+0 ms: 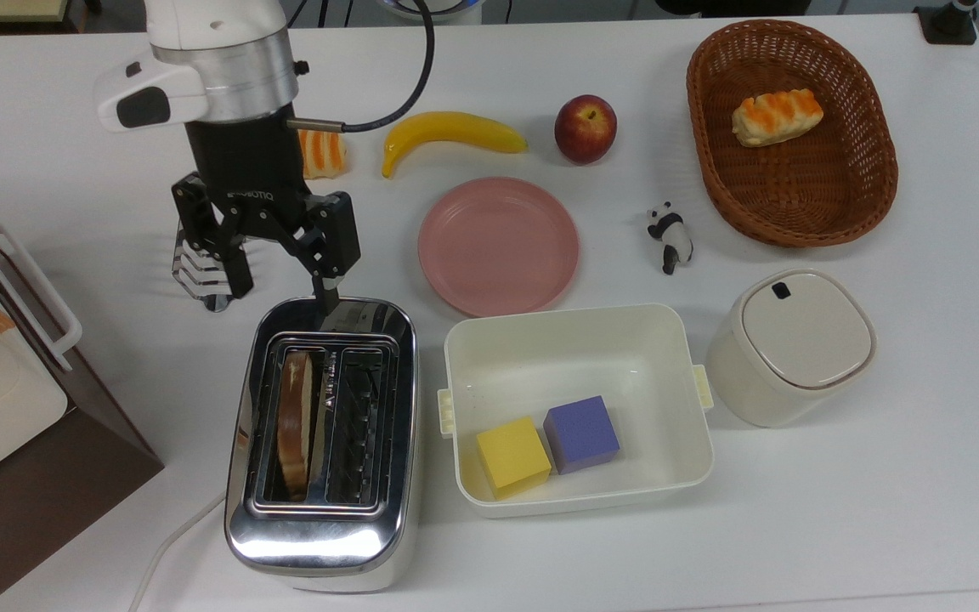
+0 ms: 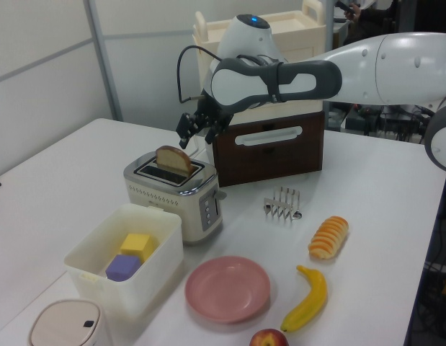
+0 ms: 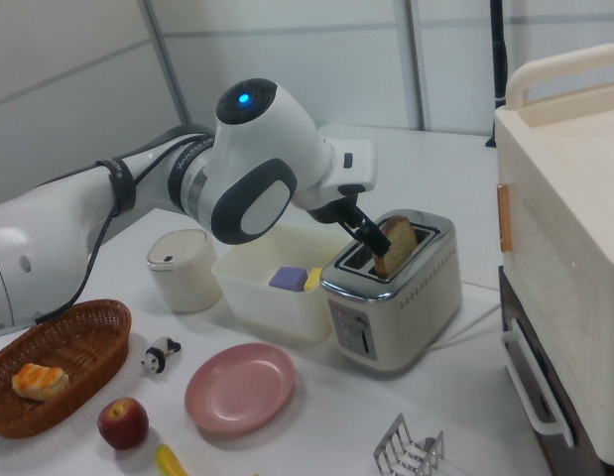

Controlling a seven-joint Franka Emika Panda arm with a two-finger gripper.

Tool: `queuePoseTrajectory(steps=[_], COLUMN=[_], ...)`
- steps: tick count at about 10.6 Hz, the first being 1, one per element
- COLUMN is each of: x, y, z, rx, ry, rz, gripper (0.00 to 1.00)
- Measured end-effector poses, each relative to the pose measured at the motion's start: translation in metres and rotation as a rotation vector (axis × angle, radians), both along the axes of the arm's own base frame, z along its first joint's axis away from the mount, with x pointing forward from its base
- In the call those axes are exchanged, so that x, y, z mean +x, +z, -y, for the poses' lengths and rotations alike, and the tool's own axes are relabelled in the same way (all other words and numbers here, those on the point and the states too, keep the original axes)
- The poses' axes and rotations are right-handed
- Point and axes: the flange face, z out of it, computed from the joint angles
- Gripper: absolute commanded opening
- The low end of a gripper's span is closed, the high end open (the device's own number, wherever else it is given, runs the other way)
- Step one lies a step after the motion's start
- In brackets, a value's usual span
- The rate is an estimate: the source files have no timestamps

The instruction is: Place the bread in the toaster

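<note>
Spread wide and empty, the tool (image 1: 277,274) is seen in the upper left of the top view, above the far end of the toaster (image 1: 322,438), which occupies the lower left of the frame. The bread (image 1: 294,423) is seated on edge in the top view's left slot, apart from both fingers. The task is judged nearly done; the step in hand appears to be a retreat, and it is best made straight up and away so that neither finger (image 1: 325,298) catches the chrome rim or the wire toast rack (image 1: 200,276) just beside it. That rack is partly covered by the tool's other finger.

At the upper middle of the left view, the tool (image 2: 197,127) is held above and behind the toaster (image 2: 174,194), and the bread's (image 2: 174,158) rounded top is seen standing proud of the slot, so it is judged not pushed down. The lever cannot be made out.

At the centre of the right view, the tool (image 3: 364,233) is largely masked by the arm's wrist, and one finger is seen near the bread (image 3: 397,242); whether they touch cannot be told. The toaster (image 3: 394,289) stands on the bench (image 3: 465,416), with its cord partly hidden.
</note>
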Motion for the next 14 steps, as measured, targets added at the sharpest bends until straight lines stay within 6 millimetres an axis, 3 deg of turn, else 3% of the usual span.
queuePoseTrajectory(steps=[4,5,7,9,12,14], x=[-0.001,-0.007,-0.038,-0.075,-0.112,-0.119], y=[0.017,0.015,0.007,0.021,0.057,0.056], z=[-0.003,-0.006,-0.012,-0.021,-0.028,-0.030], rx=[0.015,0.008,-0.040,-0.040,-0.045,-0.051], ry=[-0.026,-0.008,0.045,0.080,0.164,0.205], rz=[0.028,-0.038,-0.316,-0.509,-0.526,-0.531], gripper=[1.00,1.00,1.00,1.00,1.00,1.00])
